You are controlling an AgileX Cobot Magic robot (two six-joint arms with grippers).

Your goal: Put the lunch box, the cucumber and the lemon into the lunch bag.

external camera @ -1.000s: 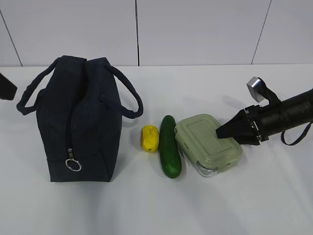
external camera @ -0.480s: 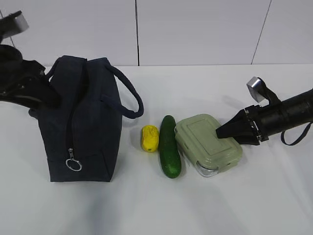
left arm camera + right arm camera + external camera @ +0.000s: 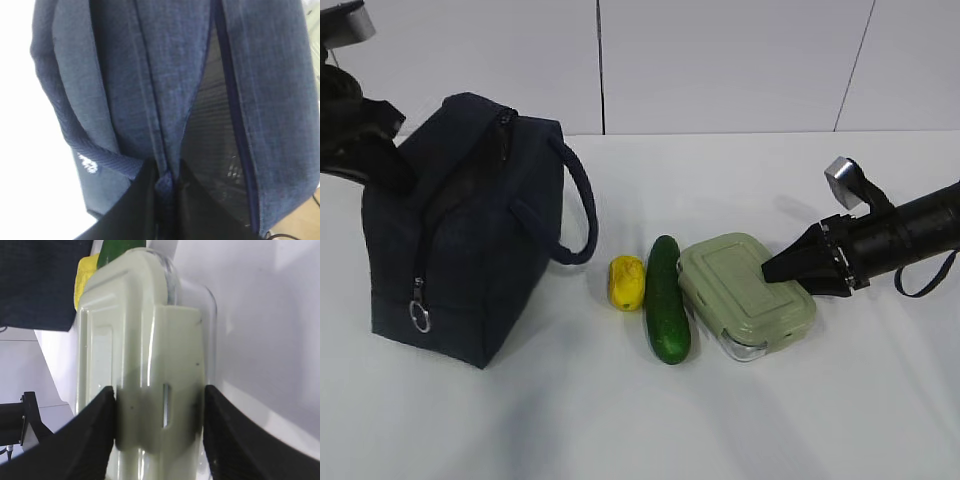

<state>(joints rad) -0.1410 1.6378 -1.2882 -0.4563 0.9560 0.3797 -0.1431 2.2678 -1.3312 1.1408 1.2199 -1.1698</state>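
Note:
The navy lunch bag [image 3: 470, 230] stands tilted at the left, its zipper partly open along the top. My left gripper [image 3: 400, 175] is at its upper left corner. In the left wrist view that gripper [image 3: 167, 175] is shut on a fold of the bag's fabric [image 3: 125, 75] beside the dark opening. The lemon [image 3: 626, 283], the cucumber [image 3: 666, 300] and the sage-lidded lunch box [image 3: 740, 285] lie in a row on the table. My right gripper [image 3: 772, 270] holds the box's right end. Its jaws [image 3: 159, 387] press the lid clip from both sides of the lunch box [image 3: 125, 315].
A metal ring pull [image 3: 420, 318] hangs low on the bag's near end. One looped handle [image 3: 575, 210] sticks out toward the lemon. White table [image 3: 620, 420] spreads in front. The cucumber [image 3: 117, 247] and lemon [image 3: 85, 275] show beyond the box.
My left arm came in from the left and shut on the bag's top edge. The bag has tipped and slid leftward. The right gripper and the box have not moved.

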